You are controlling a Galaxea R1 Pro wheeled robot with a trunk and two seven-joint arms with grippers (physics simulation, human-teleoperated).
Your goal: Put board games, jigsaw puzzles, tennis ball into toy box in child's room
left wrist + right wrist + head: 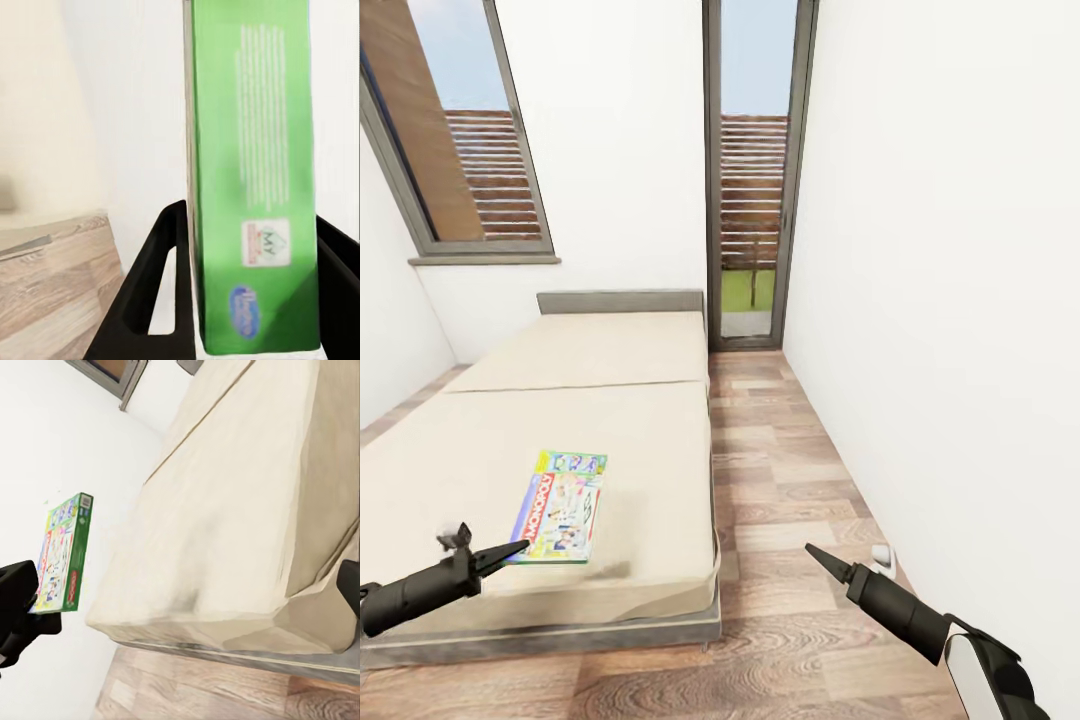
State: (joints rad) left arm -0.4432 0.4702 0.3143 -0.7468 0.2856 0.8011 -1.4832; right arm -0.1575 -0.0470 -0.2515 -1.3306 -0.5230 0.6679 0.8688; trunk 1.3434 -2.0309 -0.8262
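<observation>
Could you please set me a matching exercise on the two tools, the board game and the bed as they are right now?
Things:
1. left tool
2. right tool
3. board game
4. bed

Descriptions:
A. two plain cream pads
B. colourful lid, green sides
C. above the wood floor, beside the bed
D. shut on a box's edge

Pairs: 1-D, 2-C, 3-B, 4-A
</observation>
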